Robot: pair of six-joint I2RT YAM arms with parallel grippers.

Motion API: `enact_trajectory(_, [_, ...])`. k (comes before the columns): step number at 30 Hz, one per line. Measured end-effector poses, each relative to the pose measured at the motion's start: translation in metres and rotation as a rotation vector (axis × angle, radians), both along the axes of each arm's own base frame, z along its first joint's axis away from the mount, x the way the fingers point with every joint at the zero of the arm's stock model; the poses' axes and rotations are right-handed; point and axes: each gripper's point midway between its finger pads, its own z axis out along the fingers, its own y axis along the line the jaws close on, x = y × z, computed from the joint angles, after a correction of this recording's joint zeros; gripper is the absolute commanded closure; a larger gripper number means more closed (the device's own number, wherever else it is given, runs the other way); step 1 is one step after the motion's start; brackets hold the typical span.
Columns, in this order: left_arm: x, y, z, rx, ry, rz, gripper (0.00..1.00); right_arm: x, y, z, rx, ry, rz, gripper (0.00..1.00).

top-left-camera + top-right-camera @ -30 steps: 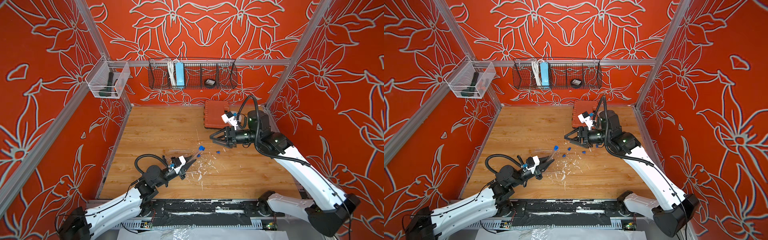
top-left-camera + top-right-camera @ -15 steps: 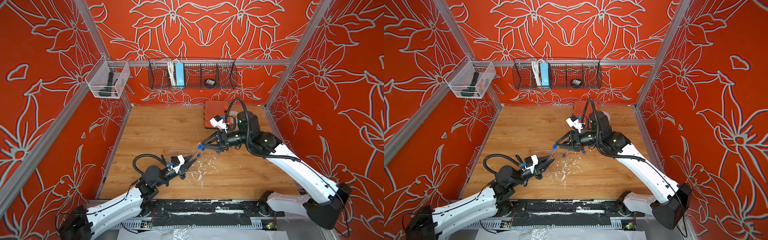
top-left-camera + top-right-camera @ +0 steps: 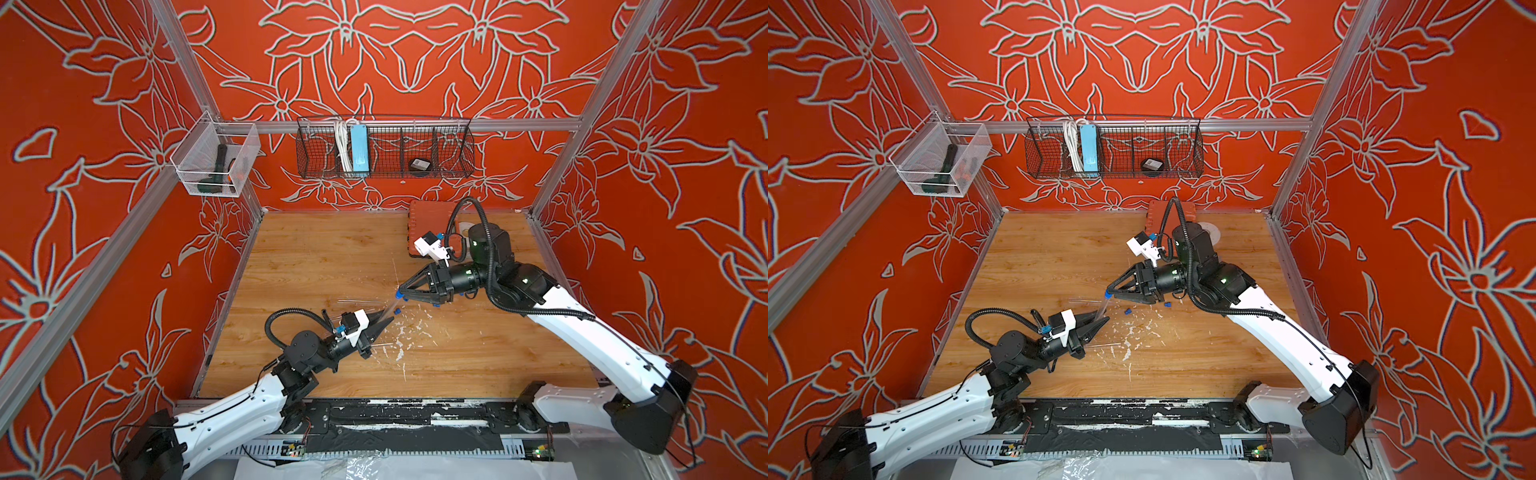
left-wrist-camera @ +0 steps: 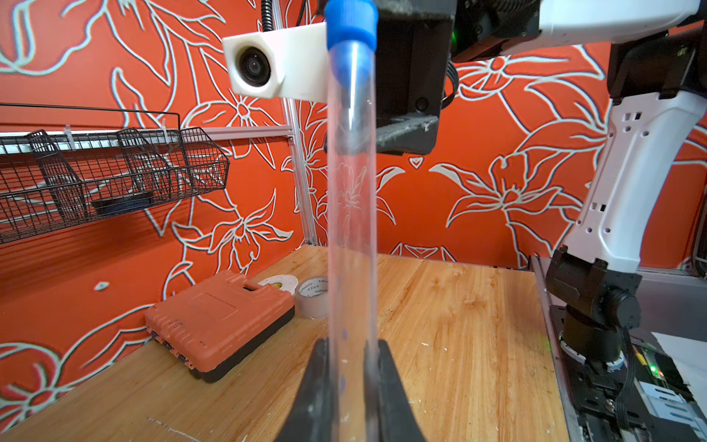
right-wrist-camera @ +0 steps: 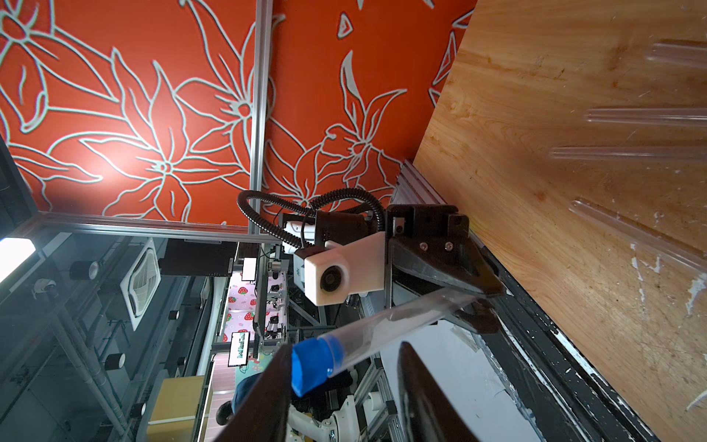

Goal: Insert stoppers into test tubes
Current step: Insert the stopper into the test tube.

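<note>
Blue stopper point(image 5: 313, 361): seated on the open end of the held test tube, its plug showing through the clear wall in the left wrist view. It is lifted off the tabletop, at the tips of the right gripper.
Test tube point(image 4: 350, 229): clear and tilted. Its lower end is pinched in the left gripper and its capped end rises toward the right gripper.
Left gripper point(image 4: 352, 390): pressed onto the test tube with one finger on each side, toward the front left of the tabletop.
Right gripper point(image 5: 346, 350): jaws part-spread around the capped end. One finger point(image 5: 267, 394) touches the blue stopper; the other stands clear of it with a gap showing, so it pinches nothing.
Stopper against gripper: between the right gripper's fingertips, nearer one side. In both top views the tips sit right at the tube's blue end.
Loose stoppers point(image 3: 1128, 311): two show in a top view, lying on the tabletop just beside and under the right gripper, apart from each other.
Loose test tubes point(image 5: 646, 114): four lie flat on the tabletop in the right wrist view, none touching a gripper.
Tabletop point(image 3: 324, 257): pale wood, with white paint flecks point(image 3: 401, 332) between the two arms.
Back edge: an orange case point(image 4: 218, 317) lies flat with two tape rolls point(image 4: 313, 296) just beside it. A wire basket point(image 3: 384, 149) hangs on the wall above.
</note>
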Motion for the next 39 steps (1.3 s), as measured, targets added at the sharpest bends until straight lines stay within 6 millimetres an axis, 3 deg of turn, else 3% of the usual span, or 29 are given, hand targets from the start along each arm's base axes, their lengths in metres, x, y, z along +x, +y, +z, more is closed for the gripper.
enact_trajectory(7, [-0.001,-0.001,-0.001,0.005,0.008,-0.011,1.00,-0.001,0.002,0.000,0.021,-0.018,0.011,0.65])
enact_trajectory(20, [-0.001,-0.008,0.008,0.018,0.015,-0.039,1.00,-0.003,0.002,0.008,0.084,-0.066,0.022,0.66])
enact_trajectory(39, [0.004,-0.014,-0.004,0.081,0.059,-0.039,1.00,-0.002,0.003,-0.009,0.071,-0.059,0.029,0.70])
